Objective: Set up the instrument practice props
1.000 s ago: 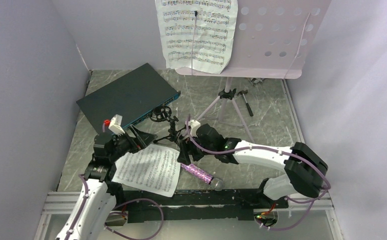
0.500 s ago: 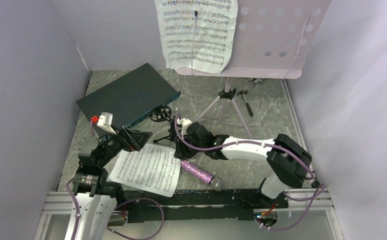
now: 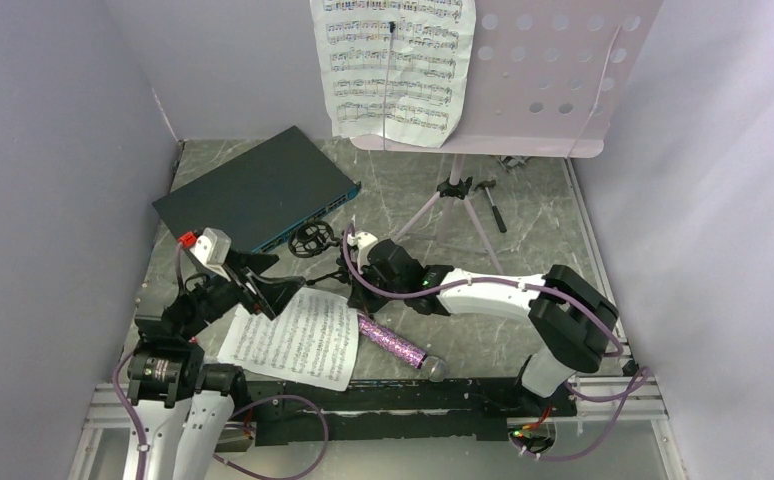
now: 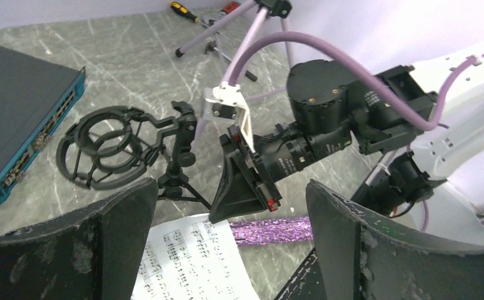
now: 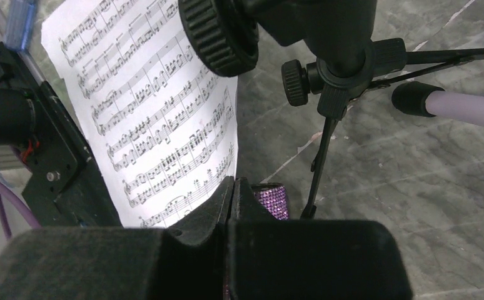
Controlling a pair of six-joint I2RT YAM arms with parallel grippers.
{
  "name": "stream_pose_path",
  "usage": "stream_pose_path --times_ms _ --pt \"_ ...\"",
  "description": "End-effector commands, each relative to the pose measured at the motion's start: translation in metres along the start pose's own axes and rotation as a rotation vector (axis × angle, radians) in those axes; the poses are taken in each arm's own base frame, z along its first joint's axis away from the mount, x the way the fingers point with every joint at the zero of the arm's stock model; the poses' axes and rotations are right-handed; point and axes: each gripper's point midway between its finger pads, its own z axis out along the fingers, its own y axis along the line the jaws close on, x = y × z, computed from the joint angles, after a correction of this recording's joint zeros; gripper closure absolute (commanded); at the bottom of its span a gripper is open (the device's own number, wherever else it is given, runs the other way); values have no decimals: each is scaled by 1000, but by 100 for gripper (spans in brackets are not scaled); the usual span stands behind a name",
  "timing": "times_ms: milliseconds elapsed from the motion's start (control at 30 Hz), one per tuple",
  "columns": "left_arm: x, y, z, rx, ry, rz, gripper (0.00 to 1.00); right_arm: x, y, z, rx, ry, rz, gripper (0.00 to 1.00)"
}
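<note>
Left claw (image 4: 228, 206) apart, right claw (image 5: 231, 187) together. Two sheet-music pages (image 3: 293, 340), one microphone (image 3: 393, 345), one mic stand (image 4: 183, 140), one music stand (image 3: 523, 132).

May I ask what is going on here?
Two arms are setting up music props. One sheet-music page rests on the music stand; the other page and the purple microphone lie on the table. The right arm, jaws shut, sits beside the black mic stand, its ring empty. The left arm hovers near that page, jaws open and empty.
</note>
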Motion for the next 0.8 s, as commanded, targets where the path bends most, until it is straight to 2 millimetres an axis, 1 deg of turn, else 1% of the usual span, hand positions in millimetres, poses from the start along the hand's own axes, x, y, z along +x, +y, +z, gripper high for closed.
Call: stream_pose_path --times_ms 0,167,333,367,567,667,767 --pt "-9 -22 -6 112 56 158 6 -30 11 -18 -5 -74 -85 100" --pt "-6 -22 -6 134 143 211 6 -38 18 -41 -26 -76 -161 100" --pt "-2 -22 -5 165 190 220 6 -43 28 -68 -59 -77 -251 100" --pt "-2 -22 -4 181 193 251 6 -43 30 -73 -70 -79 -268 100" --pt "1 -35 -6 301 210 310 6 -46 53 -109 -174 -77 -352 100" --pt "-2 -36 -3 324 205 328 6 -48 66 -123 -235 -57 -389 100" --pt "-4 -37 1 359 210 324 6 -51 73 -134 -257 -46 -413 100"
